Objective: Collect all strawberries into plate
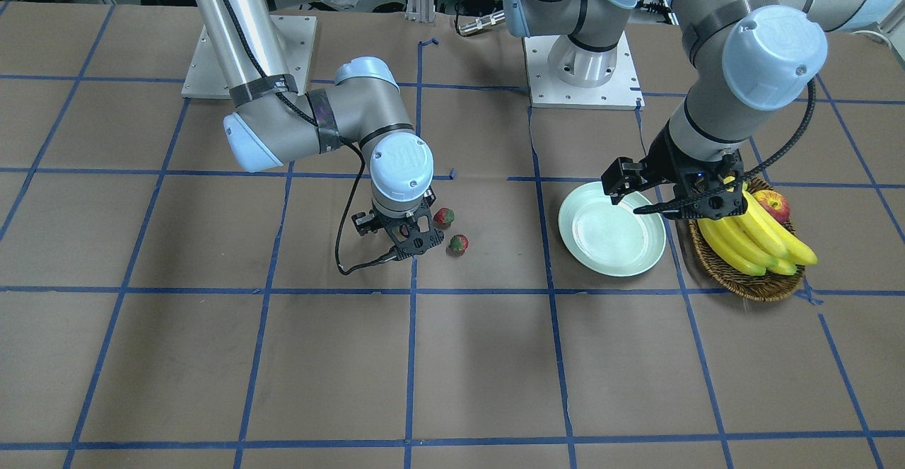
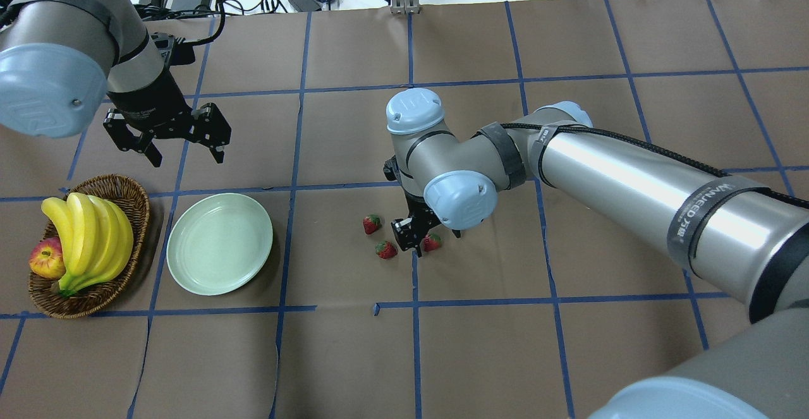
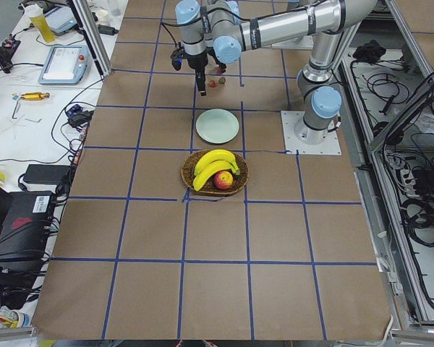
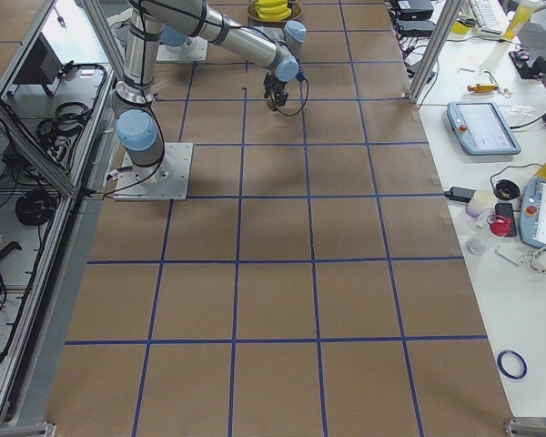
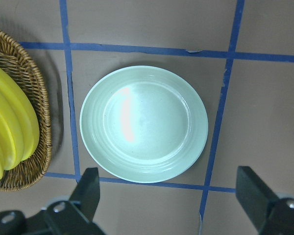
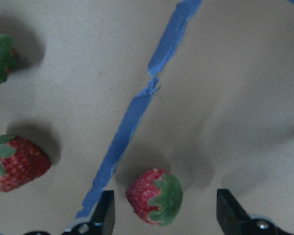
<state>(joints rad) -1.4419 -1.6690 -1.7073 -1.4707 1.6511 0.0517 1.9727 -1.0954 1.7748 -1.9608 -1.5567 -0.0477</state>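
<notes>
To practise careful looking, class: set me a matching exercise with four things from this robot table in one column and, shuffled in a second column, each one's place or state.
Column one:
1 plate
2 apple
3 right gripper
4 left gripper

Column two:
A open, over a strawberry
B empty, on the table
C open, raised near the plate
D in the basket beside the bananas

Pairs: 1-B, 2-D, 3-A, 4-C

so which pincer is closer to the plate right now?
Left. The left pincer hovers open over the plate; the right pincer is off to its side, down around a strawberry.
</notes>
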